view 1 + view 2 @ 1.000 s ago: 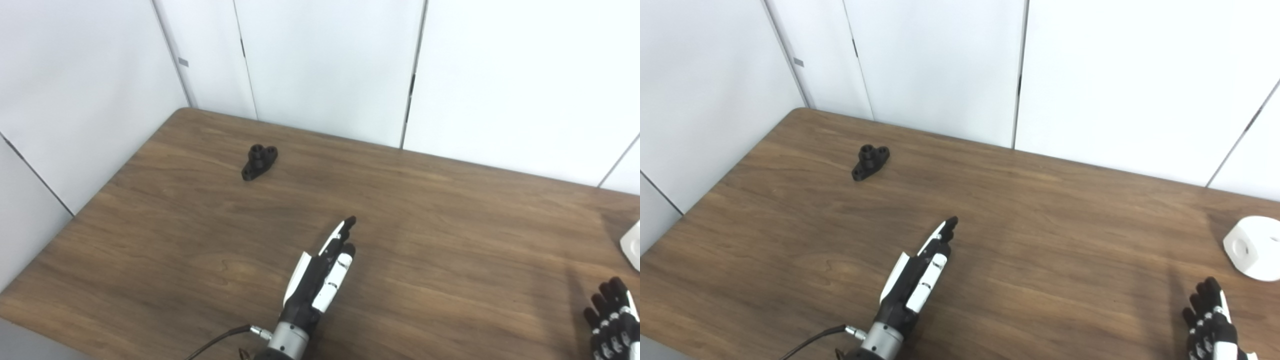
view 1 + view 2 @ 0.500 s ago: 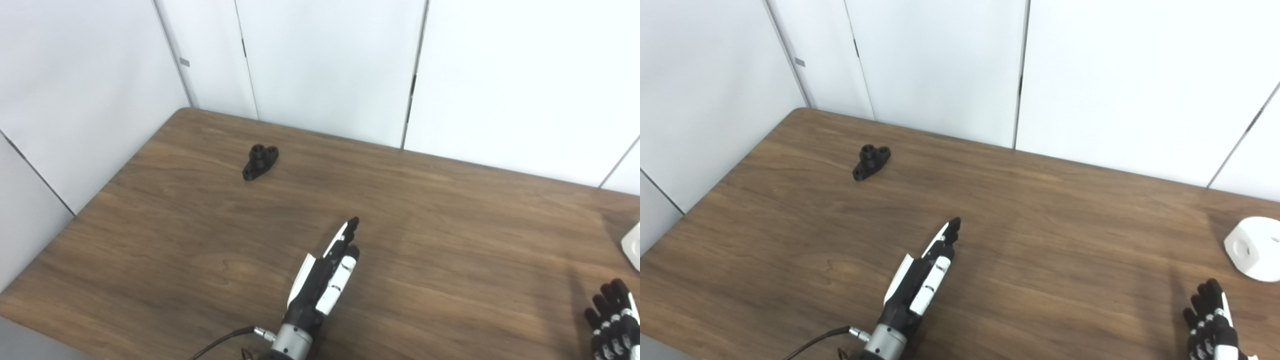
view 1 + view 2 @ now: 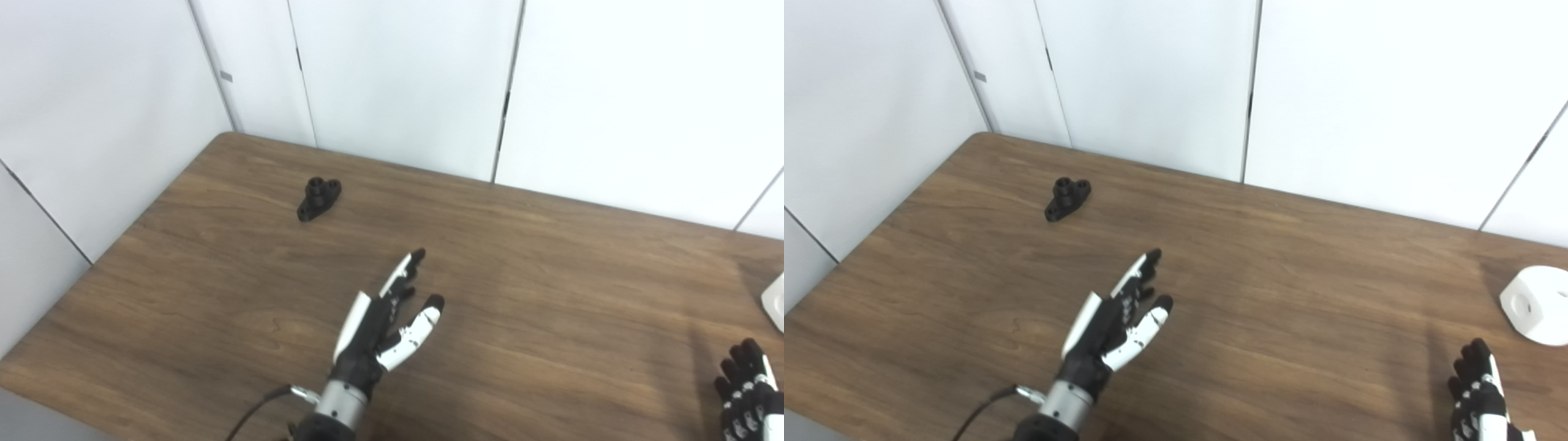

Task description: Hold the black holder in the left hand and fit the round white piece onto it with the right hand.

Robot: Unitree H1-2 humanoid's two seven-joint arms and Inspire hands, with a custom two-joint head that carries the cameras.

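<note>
While the left hand [image 3: 380, 324] is over the middle of the wooden table [image 3: 551, 294], near its front edge, it holds nothing: the fingers [image 3: 404, 272] are stretched out and pointing forward and slightly to the right, and the thumb [image 3: 419, 327] stands apart to the side, so the hand is widely open. The black holder [image 3: 318, 199] lies flat on the table close to the far left corner, well apart from this hand, with its short tube part pointing up. The round white piece [image 3: 1534, 303] rests on the table at the right edge; in the left eye view only a small part of it can be seen. The right hand [image 3: 1479, 395] comes in at the front right corner, near the white piece but not touching it. Its fingers point forward and are a little spread, and it holds nothing, though much of it is cut by the picture's border. Behind the table stand plain white wall panels [image 3: 398, 79].
</note>
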